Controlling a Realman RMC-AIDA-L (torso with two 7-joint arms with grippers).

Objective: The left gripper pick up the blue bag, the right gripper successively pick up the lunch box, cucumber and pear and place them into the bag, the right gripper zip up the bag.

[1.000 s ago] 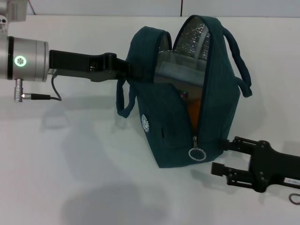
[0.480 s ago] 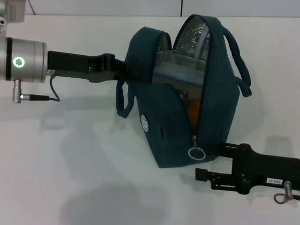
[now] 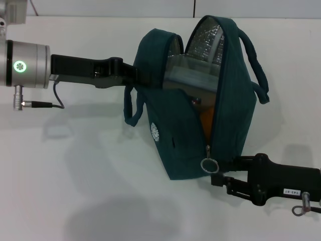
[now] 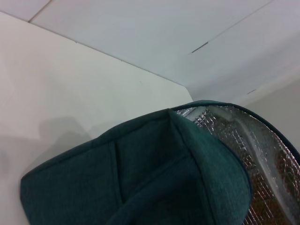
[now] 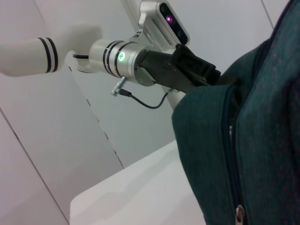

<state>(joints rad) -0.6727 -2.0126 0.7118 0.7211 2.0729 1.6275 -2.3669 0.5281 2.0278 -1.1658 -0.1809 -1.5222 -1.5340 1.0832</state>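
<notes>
- Surface: a plain white table (image 3: 75, 165) fills the head view; soft grey shadows of the arm and bag lie on it toward the near left.
- Room: a pale wall (image 3: 110, 7) rises behind the far table edge, crossed by a thin dark vertical seam; in the right wrist view the same pale panelled walls stand behind the robot's body.
- The blue bag (image 3: 185, 135) stands upright near the table's centre, its mouth open at the top, silver quilted lining (image 3: 205, 37) exposed, one loop handle hanging on each side.
- Inside the opening: the clear lid of the lunch box (image 3: 190, 75) sits high, and an orange patch of the pear (image 3: 206, 118) shows lower in the unzipped slit. The cucumber is not visible.
- The zipper pull ring (image 3: 209, 164) hangs at the low end of the slit.
- Left gripper (image 3: 143, 75): reaches in from the left and is pinched on the bag's upper left edge.
- Right gripper (image 3: 219, 179): low on the table, just beside the ring; its fingers are partly spread and closing.
</notes>
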